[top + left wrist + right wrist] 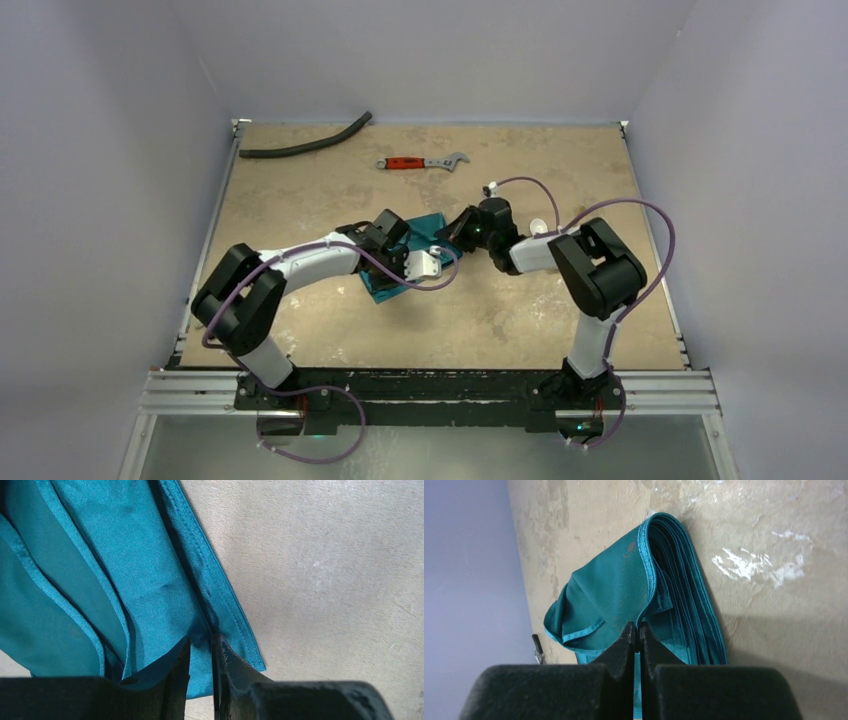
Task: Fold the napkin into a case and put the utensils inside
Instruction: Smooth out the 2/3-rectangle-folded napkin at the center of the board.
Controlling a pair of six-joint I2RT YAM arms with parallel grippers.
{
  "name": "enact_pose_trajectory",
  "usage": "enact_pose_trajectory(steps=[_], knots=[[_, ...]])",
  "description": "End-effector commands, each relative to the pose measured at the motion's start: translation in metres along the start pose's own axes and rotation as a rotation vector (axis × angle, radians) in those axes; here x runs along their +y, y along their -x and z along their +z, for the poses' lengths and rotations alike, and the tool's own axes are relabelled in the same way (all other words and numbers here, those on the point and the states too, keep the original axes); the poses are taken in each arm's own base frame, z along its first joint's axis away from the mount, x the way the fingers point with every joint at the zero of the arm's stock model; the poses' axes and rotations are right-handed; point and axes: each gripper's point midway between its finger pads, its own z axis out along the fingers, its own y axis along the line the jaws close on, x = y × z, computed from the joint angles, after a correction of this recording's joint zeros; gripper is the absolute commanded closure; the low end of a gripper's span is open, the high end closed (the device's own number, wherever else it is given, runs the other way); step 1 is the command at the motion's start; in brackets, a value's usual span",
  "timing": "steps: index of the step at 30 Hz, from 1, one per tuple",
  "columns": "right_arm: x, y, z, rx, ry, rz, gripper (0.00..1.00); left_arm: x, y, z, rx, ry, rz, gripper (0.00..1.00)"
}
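Only the right gripper pinches the satiny teal napkin [614, 590], bunched at the tan table's [520, 320] middle. Right gripper [638, 630] clamps its stitched hem at 3 o'clock; left gripper [201, 645] is part open over a layered fold at 5 o'clock.

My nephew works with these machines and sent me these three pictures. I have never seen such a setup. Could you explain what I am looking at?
These are two robot arms bolted to the near edge of a table. The wide picture comes from a fixed camera above and behind them. The other two come from small cameras on each wrist, so the dark shapes at the bottom are each arm's own two-finger tool. On the table lie a teal napkin, partly folded, and, at the far side, a red-handled wrench and a black hose. The left tool is part open over one hemmed edge of the napkin. The right tool is shut on another fold of it. So only the right arm holds the cloth.
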Motion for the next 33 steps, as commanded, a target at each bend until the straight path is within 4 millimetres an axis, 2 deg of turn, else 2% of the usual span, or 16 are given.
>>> enact_pose_trajectory(steps=[1, 7, 10, 13, 16, 18, 21, 27, 33], knots=[[-0.006, 0.005, -0.015, -0.049, -0.055, -0.030, 1.00, 0.006, 0.011, 0.004, -0.034, 0.008, 0.000, 0.80], [-0.002, 0.011, -0.023, -0.081, -0.079, -0.070, 1.00, 0.006, 0.011, 0.007, -0.036, 0.004, -0.011, 0.82], [-0.004, 0.009, -0.020, -0.069, -0.087, -0.068, 1.00, 0.007, 0.019, 0.002, -0.056, -0.003, -0.033, 0.80], [-0.012, -0.004, -0.012, -0.030, -0.098, -0.054, 1.00, 0.015, 0.040, -0.016, -0.095, -0.001, -0.073, 0.73], [-0.020, -0.016, -0.005, -0.003, -0.109, -0.046, 1.00, 0.026, 0.058, -0.043, -0.129, -0.001, -0.094, 0.67], [-0.026, -0.020, -0.003, 0.003, -0.122, -0.044, 1.00, 0.030, 0.059, -0.057, -0.126, -0.020, -0.105, 0.65], [-0.031, -0.021, -0.004, -0.007, -0.134, -0.041, 1.00, 0.041, 0.044, -0.064, -0.086, -0.005, -0.073, 0.65], [-0.028, -0.018, -0.007, -0.020, -0.131, -0.046, 1.00, 0.064, -0.016, -0.046, 0.049, 0.070, -0.007, 0.66], [-0.030, -0.018, -0.008, -0.022, -0.139, -0.047, 1.00, 0.077, -0.039, -0.033, 0.099, 0.092, 0.010, 0.68]])
